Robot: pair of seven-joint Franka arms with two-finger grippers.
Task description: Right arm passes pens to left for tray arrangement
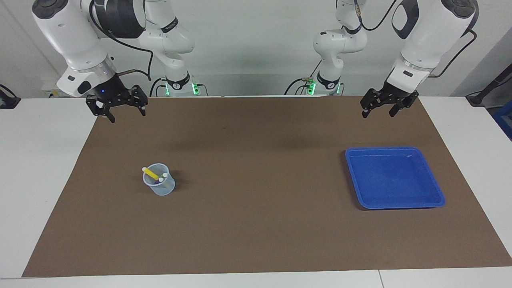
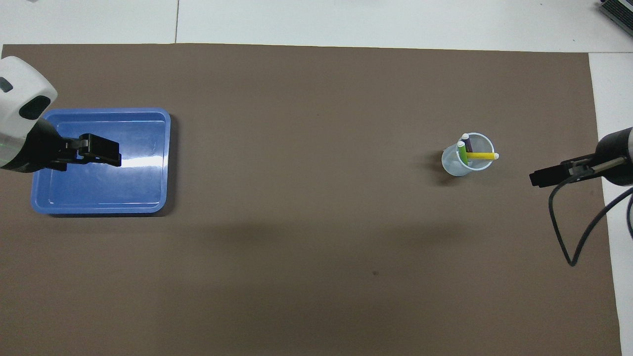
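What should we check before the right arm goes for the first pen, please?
1. Pens in reach: yellow pen, green pen and purple pen stand in the cup – ok.
2. Right gripper open, holding nothing, raised near the robots' edge of the brown mat – ok.
3. Left gripper open, holding nothing, waiting raised at the tray's end of the table – ok.
4. Tray has nothing in it – ok.
5. Cup upright – ok.
6. Which pen sits freest to grasp – cannot tell.
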